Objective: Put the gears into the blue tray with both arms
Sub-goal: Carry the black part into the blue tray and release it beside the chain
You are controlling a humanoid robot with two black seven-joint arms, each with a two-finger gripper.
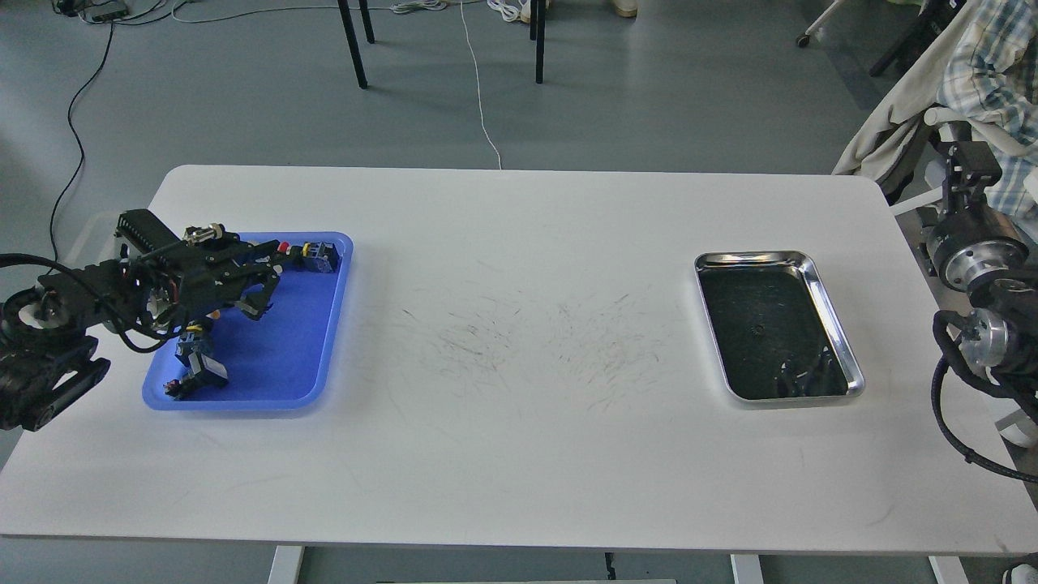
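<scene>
The blue tray (300, 357) lies at the table's left side. My left gripper (269, 285) hangs over its upper left part, fingers spread, with nothing seen between them. One tiny black gear (758, 328) lies on the black lining of the steel tray (839, 324) at the right. Dark shapes near that tray's front corner (799, 375) are too unclear to name. My right arm stands off the table's right edge, its gripper (969, 169) raised, dark and seen end-on, far from both trays.
Colourful push-button switches lie in the blue tray, one at the top edge (318, 256) and others at the lower left (196, 363). The white table (519, 389) shows scuff marks in the middle. Chair legs, cables and a draped chair stand beyond it.
</scene>
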